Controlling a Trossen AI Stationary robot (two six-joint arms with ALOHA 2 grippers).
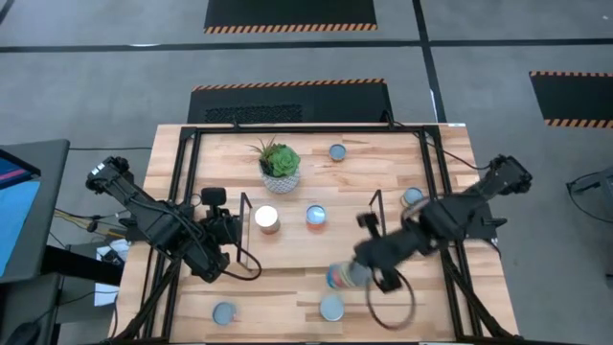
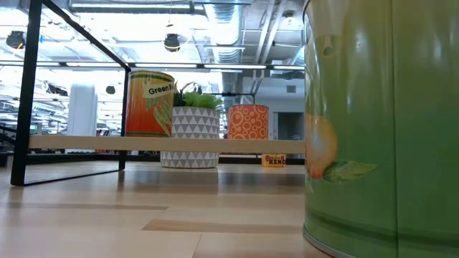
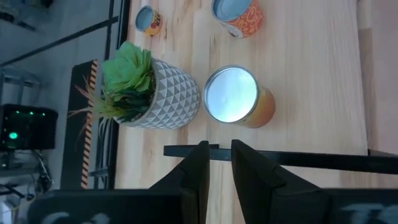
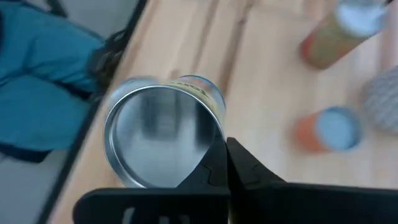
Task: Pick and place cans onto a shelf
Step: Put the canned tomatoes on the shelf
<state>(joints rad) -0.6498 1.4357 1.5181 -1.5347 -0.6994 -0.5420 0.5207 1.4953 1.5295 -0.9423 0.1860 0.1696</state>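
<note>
Silvery-topped can point(image 4: 163, 135) sat pinched in the right gripper point(image 1: 369, 271) at lower centre; the left gripper point(image 3: 216, 163), jaws narrowly parted, idled beside the shelf point(image 1: 321, 233).

A grey floor point(image 1: 115, 86) is seen around the light-wood table point(image 1: 450, 144), marked with dark lines and black mats point(image 1: 290, 13) edged in orange-and-black hazard stripes. In the low view, a ceiling point(image 2: 237, 29) hung with pipes, ducts and bright lamps is shown.
</note>
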